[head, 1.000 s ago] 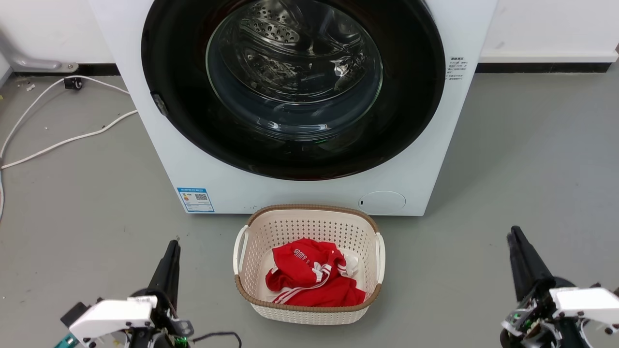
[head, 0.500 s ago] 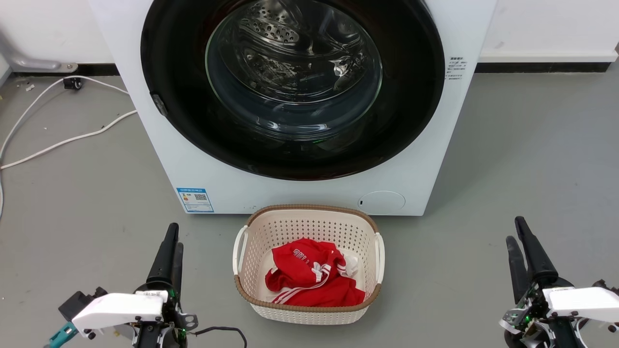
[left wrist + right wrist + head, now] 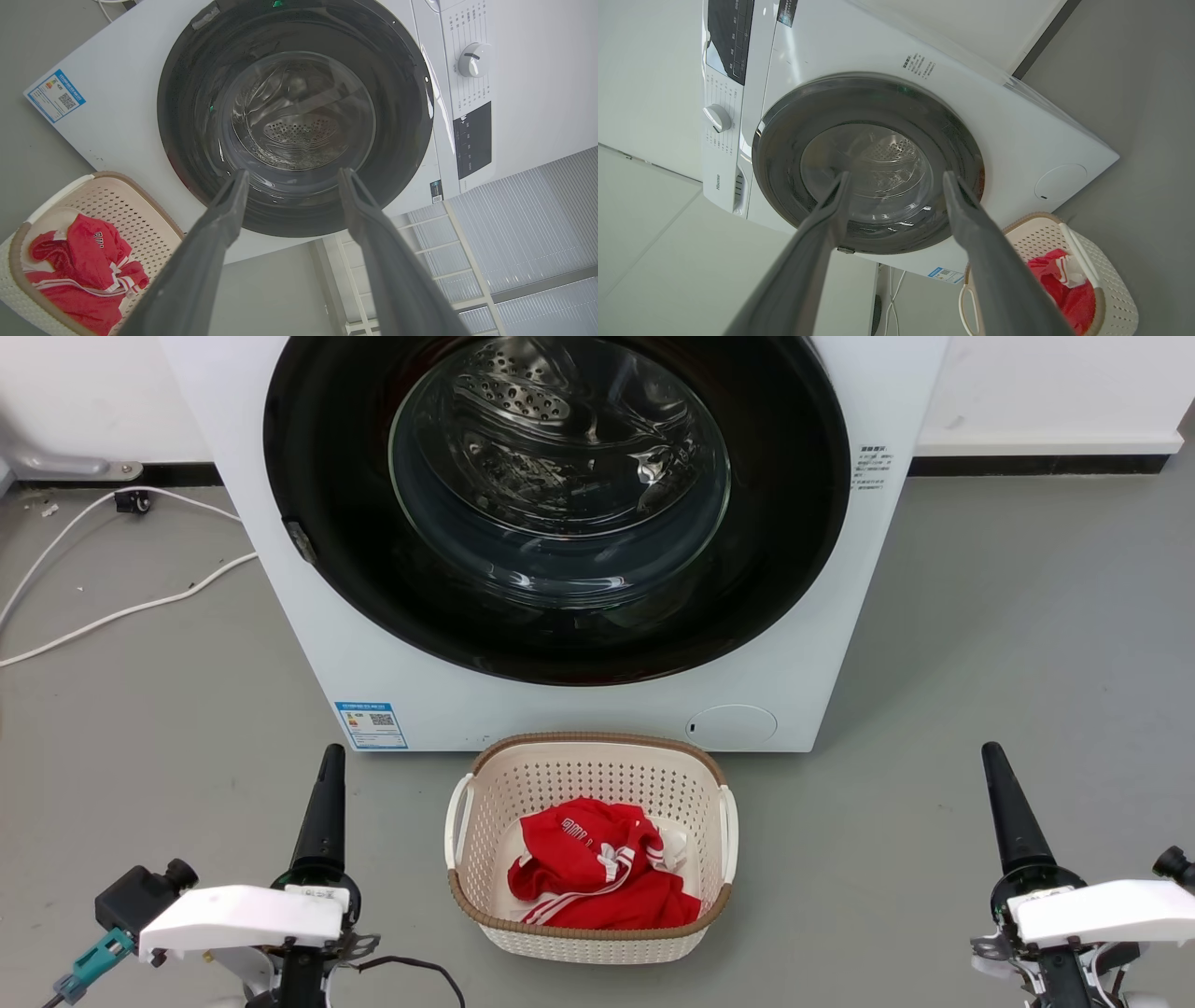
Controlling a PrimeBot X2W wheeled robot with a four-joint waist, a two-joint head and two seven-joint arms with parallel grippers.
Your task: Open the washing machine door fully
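White cables (image 3: pixel 121 611) trail over the grey floor to the left of the washing machine (image 3: pixel 280 644). The left gripper (image 3: pixel 331 756) hovers in front of the machine's lower left corner and well apart from it, with its 2 dark fingers pointing toward the machine. In the left wrist view its jaws stand wide apart and empty.

A blue label (image 3: pixel 372 724) sits low on the left of the machine's white front. The washing machine door (image 3: pixel 558 495) lies shut, flush against that front and covering most of its width. The steel drum shows through the door's clear glass bowl. A cream laundry basket (image 3: pixel 588 761) stands on the floor just in front of the machine, below the door, and holds a red garment (image 3: pixel 597 877) with white stripes.

The right gripper (image 3: pixel 991 751) hovers in front of the machine's lower right corner and well apart from it. In the right wrist view its jaws are spread wide and hold nothing.
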